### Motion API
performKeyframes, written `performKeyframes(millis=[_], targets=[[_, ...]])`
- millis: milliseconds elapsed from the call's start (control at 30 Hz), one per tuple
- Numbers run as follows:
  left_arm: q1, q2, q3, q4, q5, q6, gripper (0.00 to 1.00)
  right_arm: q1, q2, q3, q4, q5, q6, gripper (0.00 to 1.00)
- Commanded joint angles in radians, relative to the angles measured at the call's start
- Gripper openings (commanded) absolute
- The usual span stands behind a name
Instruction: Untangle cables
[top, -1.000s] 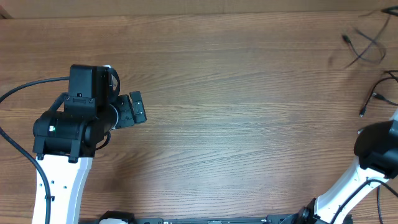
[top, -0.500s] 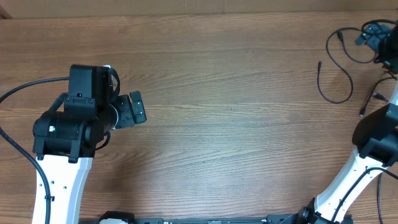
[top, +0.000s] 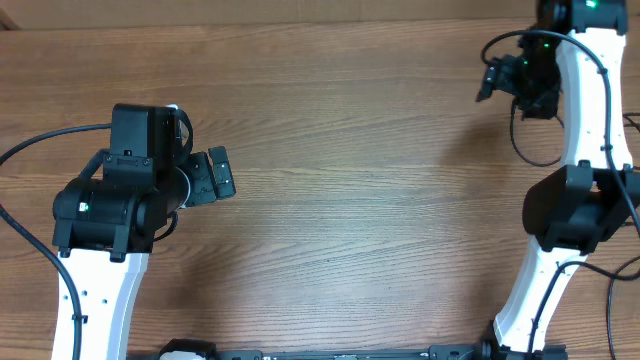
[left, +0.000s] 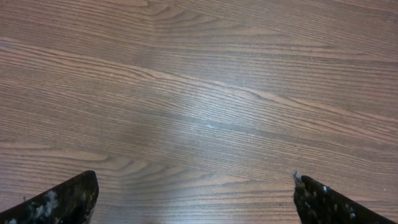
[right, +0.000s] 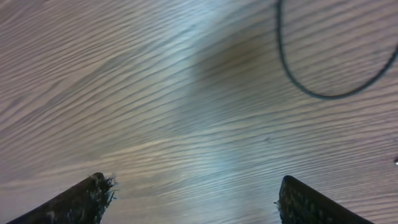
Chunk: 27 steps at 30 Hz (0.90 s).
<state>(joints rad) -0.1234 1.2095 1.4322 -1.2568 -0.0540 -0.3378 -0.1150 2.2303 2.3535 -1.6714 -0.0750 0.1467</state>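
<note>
Hovered above the wooden counter (top: 350, 230).
Spread left end effector (left: 196, 199) and right end effector (right: 193, 199) wide, the latter near a thin black cable loop (right: 323, 97).

Overhead: bright, even, sharp; faint soft shadows on bench (top: 380, 250). Left wrist: crisp, pale sheen at centre. Right wrist: motion-blurred grain, broad whitish glare band, dim patch alongside.
</note>
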Motion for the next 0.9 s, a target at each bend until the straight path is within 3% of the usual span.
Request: performKeyframes(millis=[0, 200, 267, 867], targets=[[0.003, 0.0, 0.01, 0.004, -0.008, 0.009, 0.99, 0.038, -0.154, 0.006, -0.011, -0.005, -0.018, 0.86], [0.003, 0.001, 0.01, 0.003, -0.008, 0.009, 0.99, 0.121, -0.288, 0.006, -0.023, -0.006, -0.017, 0.87], [0.003, 0.001, 0.01, 0.003, -0.008, 0.009, 1.0, 0.169, -0.313, 0.006, -0.022, -0.006, -0.017, 1.0], [0.003, 0.001, 0.01, 0.004, -0.008, 0.009, 1.0, 0.226, -0.307, 0.004, -0.014, -0.009, -0.018, 1.0]])
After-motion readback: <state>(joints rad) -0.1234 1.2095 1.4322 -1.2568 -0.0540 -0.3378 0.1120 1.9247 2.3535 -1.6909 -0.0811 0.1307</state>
